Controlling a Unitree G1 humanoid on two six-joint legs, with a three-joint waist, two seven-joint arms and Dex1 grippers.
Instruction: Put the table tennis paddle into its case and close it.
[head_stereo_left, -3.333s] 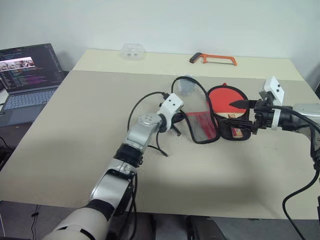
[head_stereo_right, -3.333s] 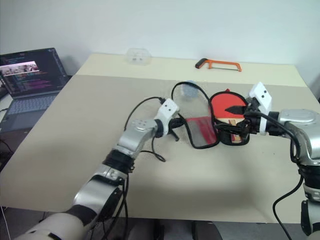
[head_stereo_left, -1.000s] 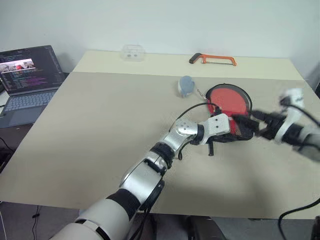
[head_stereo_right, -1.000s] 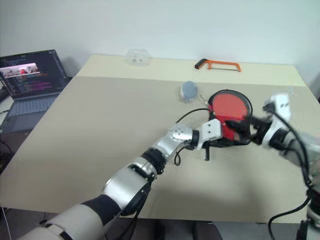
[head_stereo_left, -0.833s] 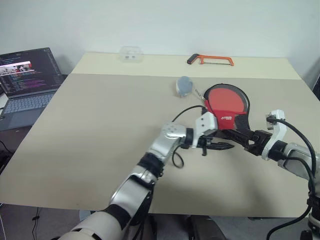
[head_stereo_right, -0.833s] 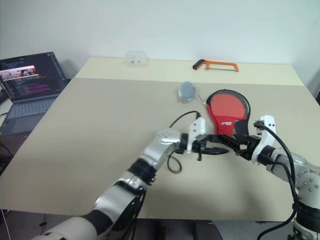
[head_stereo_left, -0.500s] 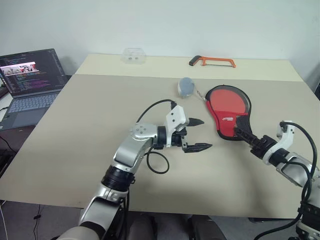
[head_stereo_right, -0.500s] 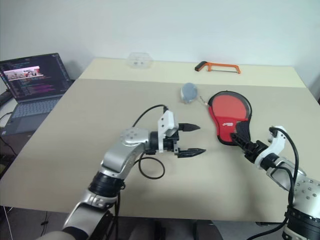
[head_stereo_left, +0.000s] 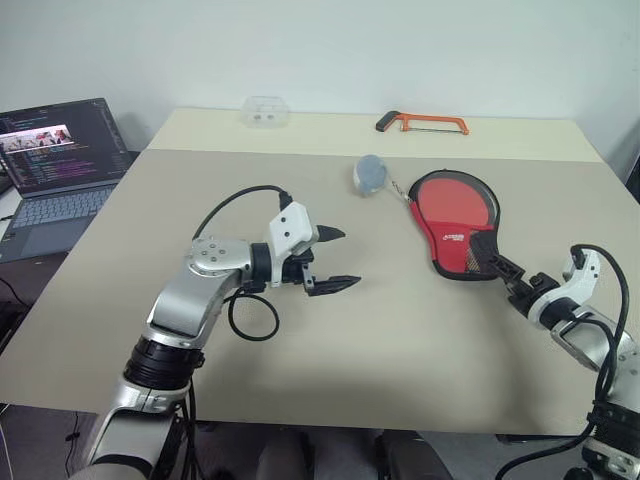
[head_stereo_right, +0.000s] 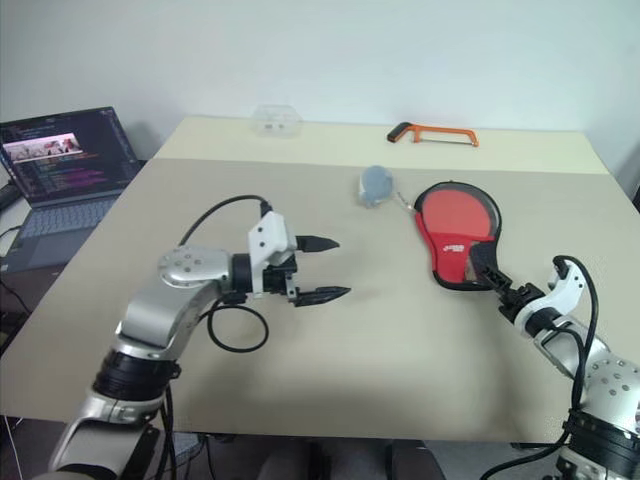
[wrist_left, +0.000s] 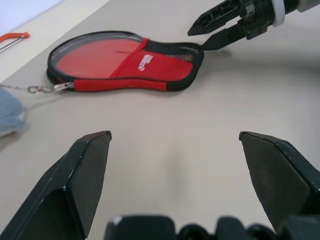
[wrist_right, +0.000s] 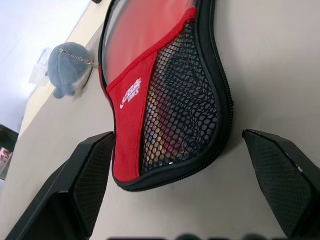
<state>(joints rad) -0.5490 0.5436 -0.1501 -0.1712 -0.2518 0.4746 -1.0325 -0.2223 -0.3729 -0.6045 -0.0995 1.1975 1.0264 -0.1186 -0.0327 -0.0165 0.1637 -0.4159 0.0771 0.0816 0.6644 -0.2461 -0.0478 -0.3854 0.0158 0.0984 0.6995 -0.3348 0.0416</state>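
- The case (head_stereo_left: 456, 226) lies flat on the right part of the beige table (head_stereo_left: 200, 330), with its round end toward the far edge and its narrow mesh end toward the robot.
- The case looks closed. The zip pull (wrist_left: 44, 88) sits at the round end, and a thin chain goes from it to a small grey plush toy (head_stereo_left: 370, 172) that lies just beside the case.
- The table tennis paddle (wrist_right: 162, 122) is inside the case. Through the black mesh in the right wrist view, I can see a little of its red and light colours.
- The right gripper (head_stereo_left: 502, 272) is low over the table, just at the narrow end of the case. Its 2 fingers are spread wide and hold nothing. I cannot tell if a fingertip touches the fabric.
- The left gripper (head_stereo_left: 335, 260) hovers above the middle of the table, well apart from the case and pointing toward it. Its 2 fingers are also spread wide, with nothing between them.
- An orange hacksaw (head_stereo_left: 421, 122) and a small clear plastic box (head_stereo_left: 265, 110) lie near the far edge of the table.
- An open laptop (head_stereo_left: 55, 160) stands on a lower surface to the left of the table.
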